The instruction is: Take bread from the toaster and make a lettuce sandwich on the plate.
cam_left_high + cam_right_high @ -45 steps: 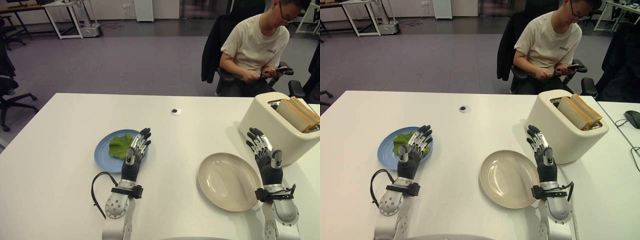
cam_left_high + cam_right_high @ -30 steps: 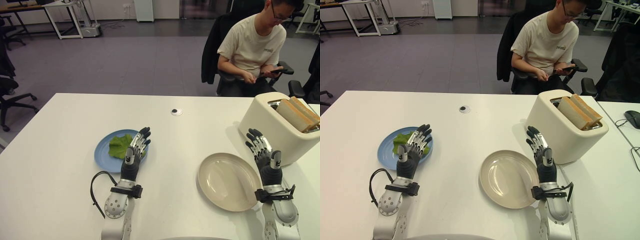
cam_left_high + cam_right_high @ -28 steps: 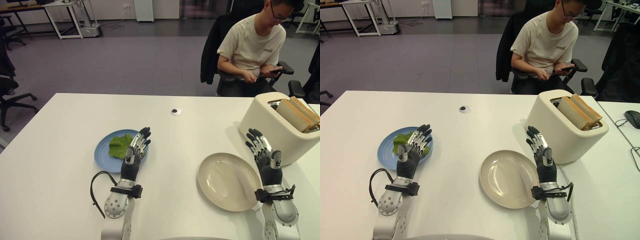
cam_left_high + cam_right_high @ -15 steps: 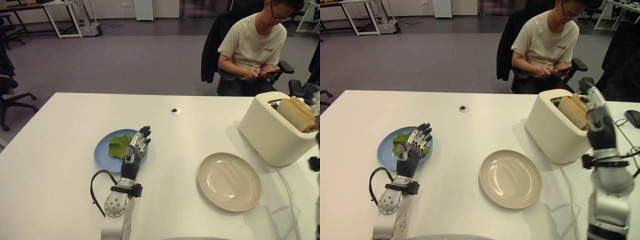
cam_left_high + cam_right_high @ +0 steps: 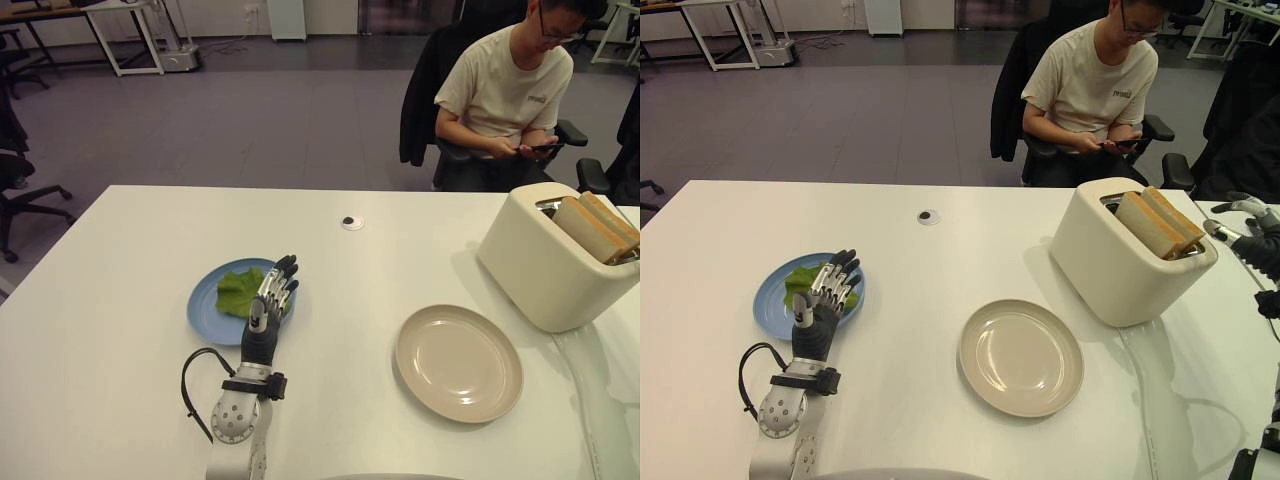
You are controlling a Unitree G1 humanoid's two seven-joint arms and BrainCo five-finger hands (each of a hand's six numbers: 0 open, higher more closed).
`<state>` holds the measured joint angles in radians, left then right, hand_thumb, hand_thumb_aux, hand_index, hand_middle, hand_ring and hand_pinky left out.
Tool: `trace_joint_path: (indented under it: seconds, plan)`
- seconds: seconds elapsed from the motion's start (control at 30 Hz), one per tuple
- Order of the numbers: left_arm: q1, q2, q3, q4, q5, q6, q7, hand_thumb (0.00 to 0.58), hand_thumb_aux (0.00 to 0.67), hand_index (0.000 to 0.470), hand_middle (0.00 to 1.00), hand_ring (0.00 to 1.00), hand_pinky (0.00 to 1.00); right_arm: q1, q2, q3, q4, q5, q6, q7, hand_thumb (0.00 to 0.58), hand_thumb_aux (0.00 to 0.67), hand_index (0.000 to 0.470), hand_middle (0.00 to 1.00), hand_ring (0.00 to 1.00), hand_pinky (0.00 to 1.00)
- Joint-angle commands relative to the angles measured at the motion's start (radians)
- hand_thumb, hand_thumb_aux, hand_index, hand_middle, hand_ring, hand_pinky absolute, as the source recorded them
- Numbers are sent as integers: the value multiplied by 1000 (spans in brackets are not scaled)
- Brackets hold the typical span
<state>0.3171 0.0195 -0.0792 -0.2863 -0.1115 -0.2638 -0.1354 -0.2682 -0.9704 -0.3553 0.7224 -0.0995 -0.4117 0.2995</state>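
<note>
The right hand (image 5: pixel 1252 240) has swung from beside the plate (image 5: pixel 459 362) up past the toaster (image 5: pixel 535 268), fingers spread, empty (bread (image 5: pixel 592 226) stands in its slots). The left hand (image 5: pixel 262 318) lies flat, fingers straight, over the lettuce (image 5: pixel 238 291).

Right hand (image 5: pixel 1252 238) swung right from beside plate (image 5: pixel 1021 357); now raised, right of toaster (image 5: pixel 1110 265).

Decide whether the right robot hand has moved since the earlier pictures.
Yes. The right robot hand moved from beside the plate to right of the toaster.
</note>
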Motion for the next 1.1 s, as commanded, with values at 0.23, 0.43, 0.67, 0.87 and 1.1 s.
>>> trace_joint_path:
  seconds: [0.23,0.43,0.67,0.87,1.1]
  plan:
    - [35,1,6,-22,6,-3,2,0,0,0,0,0,0,-72,19,99,97,-21,-63,-31,443,344,241,0,0,0]
    - [46,-1,11,-28,6,-6,4,0,0,0,0,0,0,-89,23,132,122,-24,-69,-42,441,342,240,0,0,0]
    - [49,-3,13,-26,6,-11,5,0,0,0,0,0,0,-99,32,151,106,-27,-65,-46,460,365,256,0,0,0]
    - [52,-6,11,-27,10,-12,7,0,0,0,0,0,0,-105,31,155,95,-18,-71,-54,580,670,470,0,0,0]
    - [52,-9,8,-26,14,-14,9,0,0,0,0,0,0,-123,33,121,44,25,-69,-56,580,670,470,0,0,0]
